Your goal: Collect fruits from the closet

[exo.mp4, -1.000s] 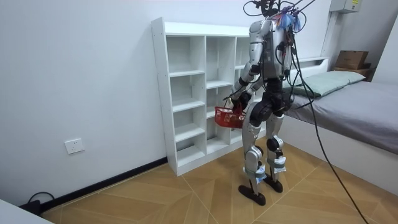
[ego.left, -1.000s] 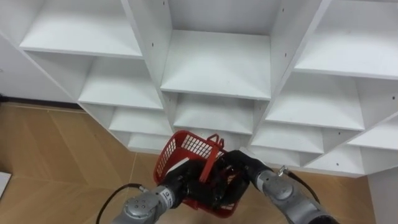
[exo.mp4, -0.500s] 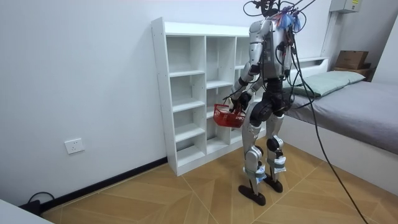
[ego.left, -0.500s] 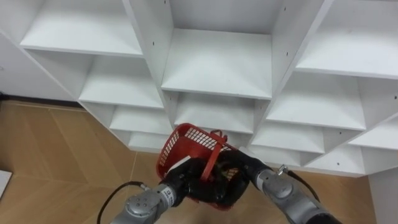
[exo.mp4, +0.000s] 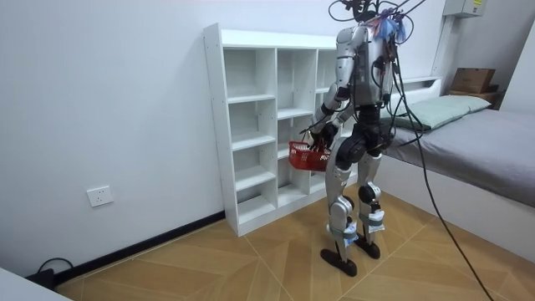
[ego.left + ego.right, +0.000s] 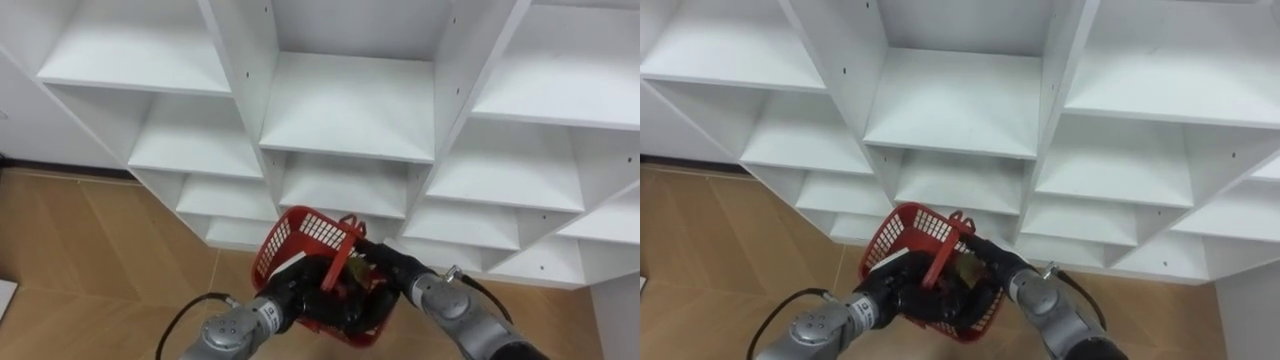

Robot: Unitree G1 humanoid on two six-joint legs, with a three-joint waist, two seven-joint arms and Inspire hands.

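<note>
The red basket (image 6: 300,236) hung in the air in front of the white closet (image 6: 350,110), level with its lower shelves, tilted so that its meshed wall faced up toward the head camera. Its red handle (image 6: 340,262) stood up across the opening. Inside it, next to the handle, lay a small yellowish-green item (image 6: 965,268), too hidden to identify as any particular fruit.

The left robot hand (image 6: 297,290) held the basket on its near side, its dark fingers curled round the handle. The right robot hand (image 6: 385,266) came in from the other side and reached into the basket's mouth. Its fingers were buried among the basket's contents, so I cannot tell whether they were spread or closed on anything.

Below the basket ran a wooden floor (image 6: 90,240) in a herringbone pattern.

In the room view the robot stood upright, close to the closet (image 5: 251,125) and facing it, with the basket (image 5: 308,156) carried at hip height between its body and the shelves. A bed (image 5: 468,142) stood behind the robot at the room view's right, and a wall socket (image 5: 99,196) sat low on the wall at the room view's left.
</note>
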